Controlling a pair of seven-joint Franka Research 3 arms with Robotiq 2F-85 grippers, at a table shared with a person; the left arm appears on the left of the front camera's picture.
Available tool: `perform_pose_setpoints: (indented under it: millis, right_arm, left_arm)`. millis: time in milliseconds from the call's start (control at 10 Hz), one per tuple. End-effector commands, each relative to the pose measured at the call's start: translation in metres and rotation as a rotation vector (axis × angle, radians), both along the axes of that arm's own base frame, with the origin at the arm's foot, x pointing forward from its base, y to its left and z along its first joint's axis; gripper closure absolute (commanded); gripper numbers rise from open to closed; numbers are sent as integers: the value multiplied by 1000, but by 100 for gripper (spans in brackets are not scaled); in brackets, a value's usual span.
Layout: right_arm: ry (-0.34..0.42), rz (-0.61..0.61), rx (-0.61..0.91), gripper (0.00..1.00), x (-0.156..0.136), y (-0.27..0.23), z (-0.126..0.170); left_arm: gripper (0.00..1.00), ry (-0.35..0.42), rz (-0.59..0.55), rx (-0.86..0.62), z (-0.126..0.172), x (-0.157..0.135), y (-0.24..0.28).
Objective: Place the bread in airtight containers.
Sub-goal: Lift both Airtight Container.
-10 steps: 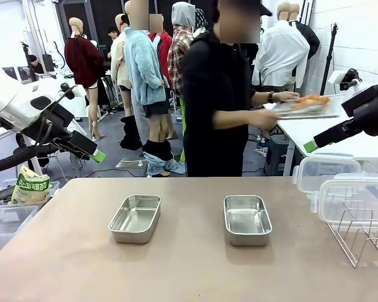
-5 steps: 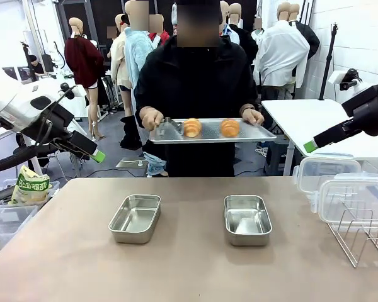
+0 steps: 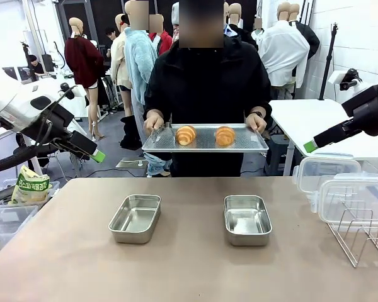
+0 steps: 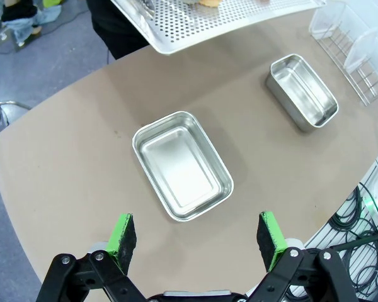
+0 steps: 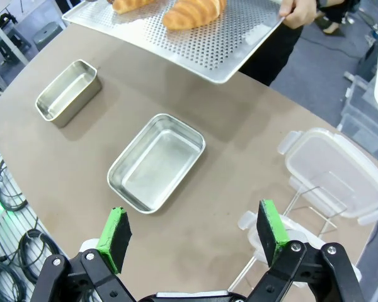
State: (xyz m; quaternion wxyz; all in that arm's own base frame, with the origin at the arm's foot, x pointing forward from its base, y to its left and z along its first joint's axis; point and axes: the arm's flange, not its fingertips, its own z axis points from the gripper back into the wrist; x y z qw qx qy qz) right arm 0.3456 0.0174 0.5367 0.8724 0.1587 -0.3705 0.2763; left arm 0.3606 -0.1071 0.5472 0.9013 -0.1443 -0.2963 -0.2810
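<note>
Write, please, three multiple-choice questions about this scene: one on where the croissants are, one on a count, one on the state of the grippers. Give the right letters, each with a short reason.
1. Where are the two golden-brown ridged croissants?
A) inside a clear box
B) on the flat perforated metal tray
C) on the floor

2. How many small rectangular stainless-steel pans stand on the brown table?
A) one
B) two
C) four

3. How are the left gripper and the right gripper?
A) both open, holding nothing
B) both shut
C) left shut on a pan

1 B: the person's hands hold that tray at its ends.
2 B: two pans stand side by side, both empty.
3 A: the jaws of each stand wide, touching nothing.
</note>
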Motion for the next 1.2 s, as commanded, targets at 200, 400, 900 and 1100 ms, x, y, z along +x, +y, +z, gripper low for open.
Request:
perform_pose_setpoints:
  millis: [200,400,900,1100]
  right_arm:
    - [2,13,15,0,0,1,-1]
    - [2,13,15,0,0,1,-1]
    - [-15,-66,-36,0,10,39,10]
    - [42,-157,-88,0,39,80,2]
  left_arm:
    - [0,4,1,-1,-1,1,1]
    - [0,4,1,-1,-1,1,1]
    - [0,35,49,-4,-11,16,-12]
    - [0,126,184,-14,-40,56,-31]
